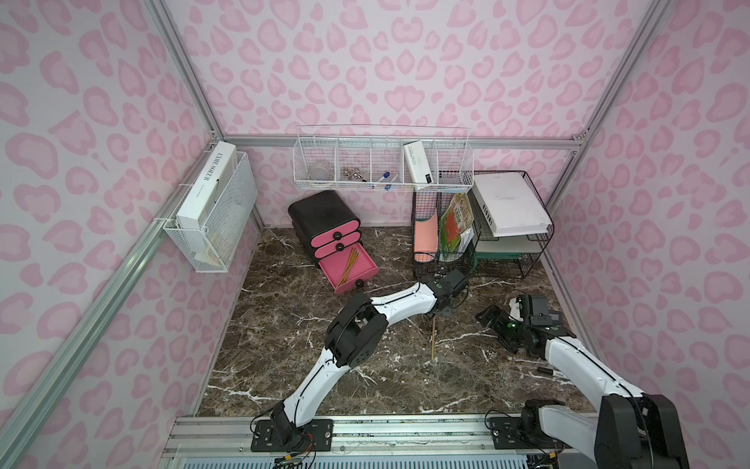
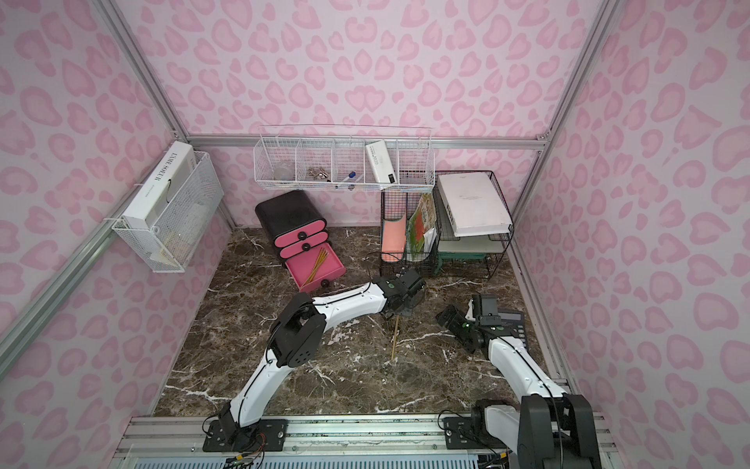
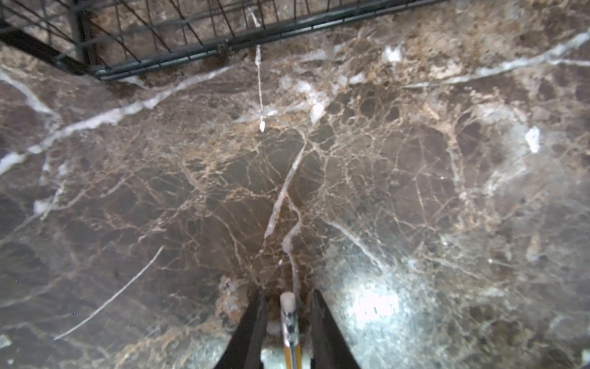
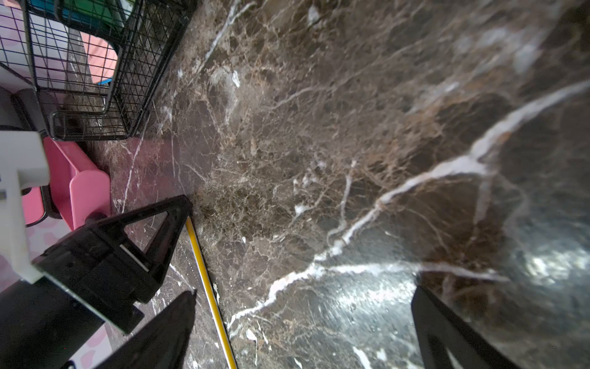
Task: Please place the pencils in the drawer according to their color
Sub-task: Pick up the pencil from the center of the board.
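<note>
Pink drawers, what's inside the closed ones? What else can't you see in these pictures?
- Top two pink drawers: shut in both top views; their fronts hide what is inside.
- Yellow pencils in the open bottom drawer: too small in both top views to count.
- Loose yellow pencil: the left wrist view shows only its eraser end between the left fingers; the bottom edge cuts off the rest.

Brown marble tabletop, black drawer cabinet, wire racks, yellow pencil.
</note>
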You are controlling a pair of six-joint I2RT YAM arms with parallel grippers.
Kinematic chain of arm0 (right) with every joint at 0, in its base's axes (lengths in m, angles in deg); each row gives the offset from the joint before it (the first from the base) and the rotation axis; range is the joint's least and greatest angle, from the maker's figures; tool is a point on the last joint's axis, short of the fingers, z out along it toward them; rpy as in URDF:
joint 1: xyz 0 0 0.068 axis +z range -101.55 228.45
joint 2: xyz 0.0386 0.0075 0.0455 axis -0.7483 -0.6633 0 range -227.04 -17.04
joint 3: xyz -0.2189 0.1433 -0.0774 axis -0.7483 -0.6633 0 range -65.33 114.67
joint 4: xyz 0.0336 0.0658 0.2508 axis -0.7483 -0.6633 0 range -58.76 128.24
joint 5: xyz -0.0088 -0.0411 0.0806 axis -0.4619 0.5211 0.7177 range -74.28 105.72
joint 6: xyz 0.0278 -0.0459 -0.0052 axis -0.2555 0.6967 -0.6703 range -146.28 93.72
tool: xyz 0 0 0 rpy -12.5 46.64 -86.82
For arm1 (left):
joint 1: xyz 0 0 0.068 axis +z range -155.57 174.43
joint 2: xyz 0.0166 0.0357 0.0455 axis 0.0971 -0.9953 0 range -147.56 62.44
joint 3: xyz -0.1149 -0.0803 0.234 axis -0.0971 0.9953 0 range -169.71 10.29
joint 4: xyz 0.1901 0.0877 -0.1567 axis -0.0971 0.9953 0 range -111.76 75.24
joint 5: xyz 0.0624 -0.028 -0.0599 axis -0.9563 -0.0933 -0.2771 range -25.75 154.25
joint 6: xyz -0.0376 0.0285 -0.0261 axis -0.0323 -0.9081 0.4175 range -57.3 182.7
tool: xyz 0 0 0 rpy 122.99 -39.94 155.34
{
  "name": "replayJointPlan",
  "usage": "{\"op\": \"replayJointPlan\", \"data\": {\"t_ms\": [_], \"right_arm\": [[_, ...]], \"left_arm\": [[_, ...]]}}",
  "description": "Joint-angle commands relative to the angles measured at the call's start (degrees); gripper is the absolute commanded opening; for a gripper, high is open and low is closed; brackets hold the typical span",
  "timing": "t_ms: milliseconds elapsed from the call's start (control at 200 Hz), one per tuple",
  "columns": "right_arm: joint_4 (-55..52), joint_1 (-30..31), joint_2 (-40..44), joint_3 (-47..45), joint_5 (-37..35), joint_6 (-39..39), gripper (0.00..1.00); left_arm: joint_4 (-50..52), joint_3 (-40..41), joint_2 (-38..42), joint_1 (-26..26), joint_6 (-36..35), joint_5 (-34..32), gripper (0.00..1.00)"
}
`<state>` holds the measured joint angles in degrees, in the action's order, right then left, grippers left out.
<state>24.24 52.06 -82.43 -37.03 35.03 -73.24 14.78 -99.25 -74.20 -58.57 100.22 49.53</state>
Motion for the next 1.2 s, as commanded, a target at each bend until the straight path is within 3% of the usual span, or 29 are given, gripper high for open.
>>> {"op": "replayJointPlan", "data": {"t_ms": [0, 185, 355, 585, 860, 995, 1195], "right_arm": [[0.7, 0.0, -0.3, 0.4, 0.4, -0.4, 0.97], [0.9, 0.0, -0.5, 0.7, 0.6, -0.4, 0.97], [0.6, 0.0, -0.6, 1.0, 0.5, -0.2, 0.97], [0.4, 0.0, -0.8, 1.4, 0.5, 0.0, 0.97], [0.5, 0.0, -1.2, 1.6, 0.6, -0.1, 0.97], [0.6, 0.0, -1.2, 1.5, 0.6, -0.1, 0.97], [0.6, 0.1, -1.2, 1.3, 0.6, -0.2, 0.97]], "left_arm": [[13.2, 1.1, -1.9, -0.1, 1.1, 4.8, 0.24], [13.8, 0.2, -2.9, -0.1, 0.8, 5.0, 0.17], [14.6, -1.4, -4.3, -0.1, 0.1, 5.2, 0.00], [13.4, -1.1, -3.1, -0.1, -2.5, 4.4, 0.00], [8.6, 2.8, 5.8, -0.1, -9.2, 0.6, 0.00], [10.5, 2.8, 8.7, 0.1, -9.2, -2.9, 0.00], [5.6, 8.9, 14.4, 1.1, -12.1, -3.4, 0.00]]}}
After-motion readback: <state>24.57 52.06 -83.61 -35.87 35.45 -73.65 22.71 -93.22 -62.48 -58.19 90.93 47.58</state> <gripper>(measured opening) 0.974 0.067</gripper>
